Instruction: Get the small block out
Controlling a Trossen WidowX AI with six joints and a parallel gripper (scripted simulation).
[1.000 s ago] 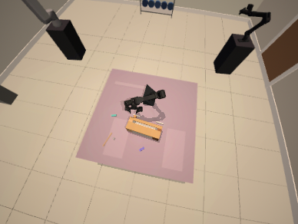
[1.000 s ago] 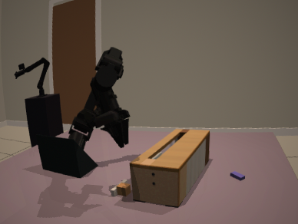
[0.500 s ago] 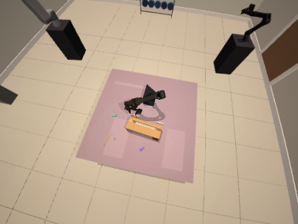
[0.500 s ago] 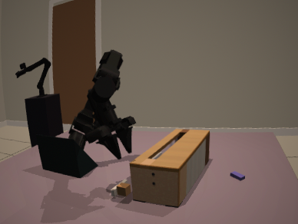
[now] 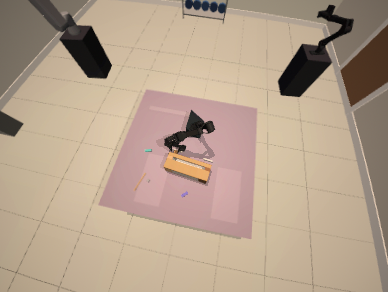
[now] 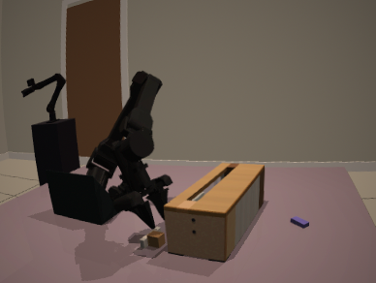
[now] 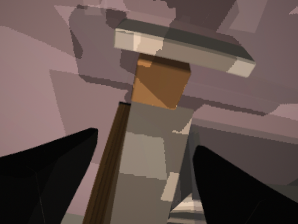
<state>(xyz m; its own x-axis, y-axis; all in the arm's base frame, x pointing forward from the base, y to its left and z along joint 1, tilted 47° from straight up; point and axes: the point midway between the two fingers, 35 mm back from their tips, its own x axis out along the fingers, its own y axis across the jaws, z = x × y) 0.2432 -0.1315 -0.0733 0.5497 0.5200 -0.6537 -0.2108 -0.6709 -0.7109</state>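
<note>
The small brown block lies on the pink mat, outside the box, close against its near end. A pale flat bar lies right beside the block. The orange box stands upright with a slot in its top. My gripper is open and empty. It points down, just above the block at the box's end, with the fingertips a little above the mat. In the top view the block is too small to make out.
A teal piece, an orange stick and a purple piece lie loose on the mat around the box. Black pedestals stand on the floor beyond the mat.
</note>
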